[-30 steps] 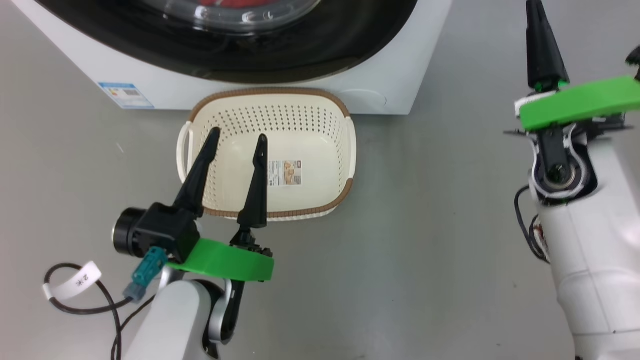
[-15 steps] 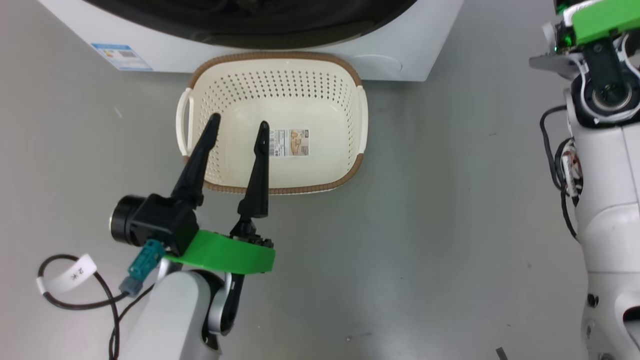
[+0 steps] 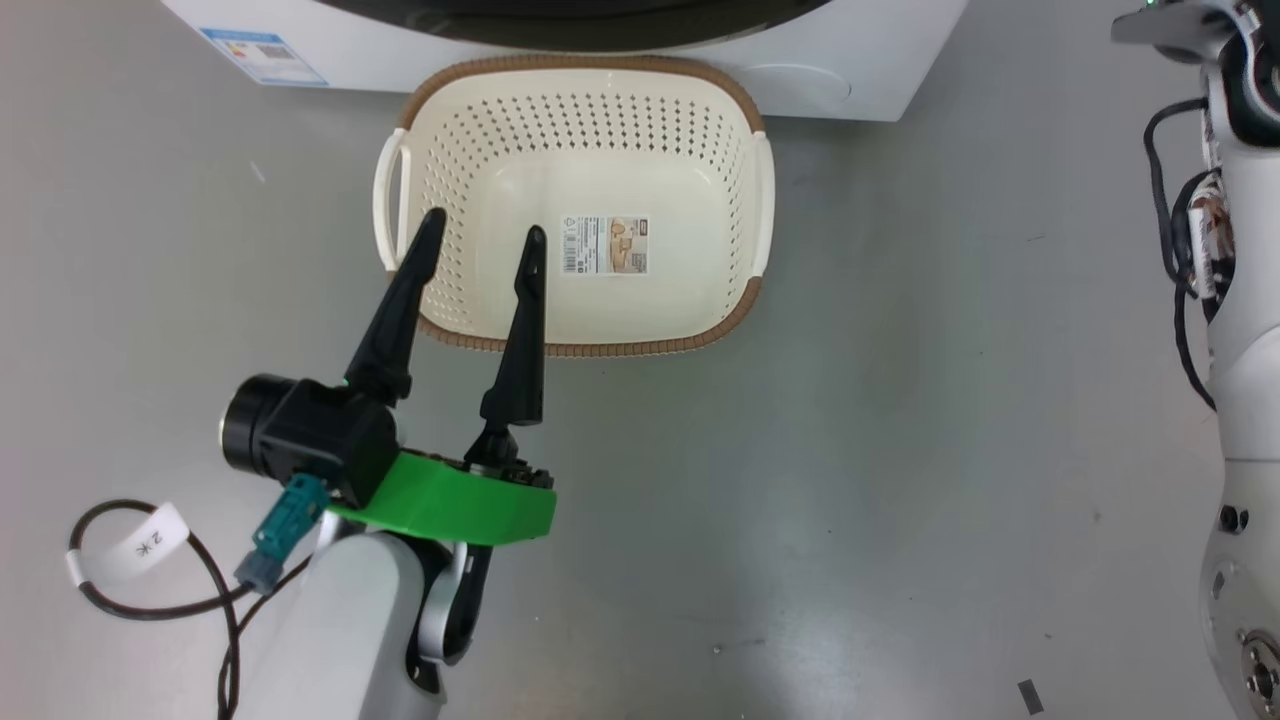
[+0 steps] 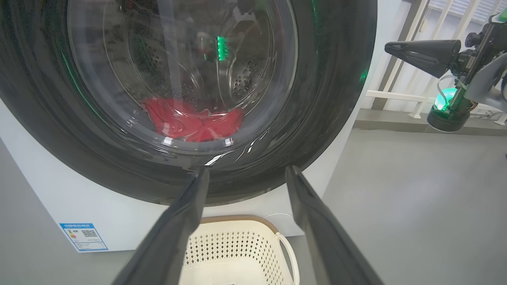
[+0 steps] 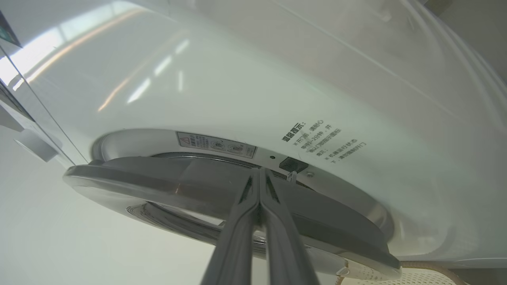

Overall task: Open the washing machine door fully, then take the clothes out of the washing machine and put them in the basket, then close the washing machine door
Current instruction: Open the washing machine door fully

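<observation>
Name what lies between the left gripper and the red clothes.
The washing machine door: in the left wrist view its glass bowl stands between the open left gripper and the clothes behind it.

You have bright, even light in the head view; the grey floor (image 3: 900,450) carries only soft, pale shadows. In the left wrist view the washing machine door (image 4: 182,79) throws white streaks and green reflections on its glass. In the right wrist view the washing machine (image 5: 237,79) shows glare stripes, the near fingers (image 5: 229,245) look blurred, and straight edges bend.
</observation>
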Controlling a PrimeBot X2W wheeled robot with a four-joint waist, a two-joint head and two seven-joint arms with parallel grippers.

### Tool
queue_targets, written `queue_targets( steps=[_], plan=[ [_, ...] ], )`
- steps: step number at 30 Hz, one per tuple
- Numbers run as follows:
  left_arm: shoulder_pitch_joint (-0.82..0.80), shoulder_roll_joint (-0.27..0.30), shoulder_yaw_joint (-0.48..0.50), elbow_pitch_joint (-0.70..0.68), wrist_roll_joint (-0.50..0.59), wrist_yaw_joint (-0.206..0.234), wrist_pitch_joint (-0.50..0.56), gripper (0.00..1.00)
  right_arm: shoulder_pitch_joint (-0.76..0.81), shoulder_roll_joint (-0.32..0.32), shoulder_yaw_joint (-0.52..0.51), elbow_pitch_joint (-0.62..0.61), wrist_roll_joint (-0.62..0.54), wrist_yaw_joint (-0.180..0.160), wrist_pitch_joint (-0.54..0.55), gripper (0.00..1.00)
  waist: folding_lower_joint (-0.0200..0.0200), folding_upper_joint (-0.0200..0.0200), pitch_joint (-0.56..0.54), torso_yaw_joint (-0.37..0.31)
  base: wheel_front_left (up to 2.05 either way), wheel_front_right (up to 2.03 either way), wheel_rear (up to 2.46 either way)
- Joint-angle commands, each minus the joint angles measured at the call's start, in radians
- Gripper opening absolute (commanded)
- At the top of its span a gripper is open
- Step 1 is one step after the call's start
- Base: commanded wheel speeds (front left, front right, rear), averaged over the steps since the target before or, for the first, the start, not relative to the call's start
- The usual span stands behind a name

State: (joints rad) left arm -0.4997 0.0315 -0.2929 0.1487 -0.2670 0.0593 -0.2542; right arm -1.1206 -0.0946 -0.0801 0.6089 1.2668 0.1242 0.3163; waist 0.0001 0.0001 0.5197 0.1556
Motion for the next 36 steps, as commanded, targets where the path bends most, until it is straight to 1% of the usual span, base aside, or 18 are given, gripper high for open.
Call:
queue_targets(
  steps=[1,7,24,36],
  plan=[
    [-0.014,0.019,0.023,-0.029,-0.005,-0.011,-0.008,1.00,-0.034,0.015,0.009,-0.022,0.004,0.007,0.013,0.00,-0.0001,-0.0001,0.011,0.008,0.00,0.00,0.00],
    [-0.020,0.019,0.023,-0.035,-0.005,-0.011,-0.008,1.00,-0.092,0.014,-0.001,0.001,0.004,0.007,0.065,0.00,-0.0001,-0.0001,0.037,0.018,0.00,0.00,0.00],
    [-0.032,0.019,0.010,-0.042,-0.012,-0.008,-0.008,1.00,-0.210,0.008,-0.022,0.058,-0.051,0.007,0.133,0.00,-0.0001,-0.0001,0.092,0.054,0.00,0.00,0.00],
    [-0.037,0.019,0.000,-0.046,-0.025,0.000,-0.008,1.00,-0.242,0.019,-0.006,0.079,-0.088,0.007,0.192,0.00,-0.0001,-0.0001,0.106,0.077,0.00,0.00,0.00]
  ],
)
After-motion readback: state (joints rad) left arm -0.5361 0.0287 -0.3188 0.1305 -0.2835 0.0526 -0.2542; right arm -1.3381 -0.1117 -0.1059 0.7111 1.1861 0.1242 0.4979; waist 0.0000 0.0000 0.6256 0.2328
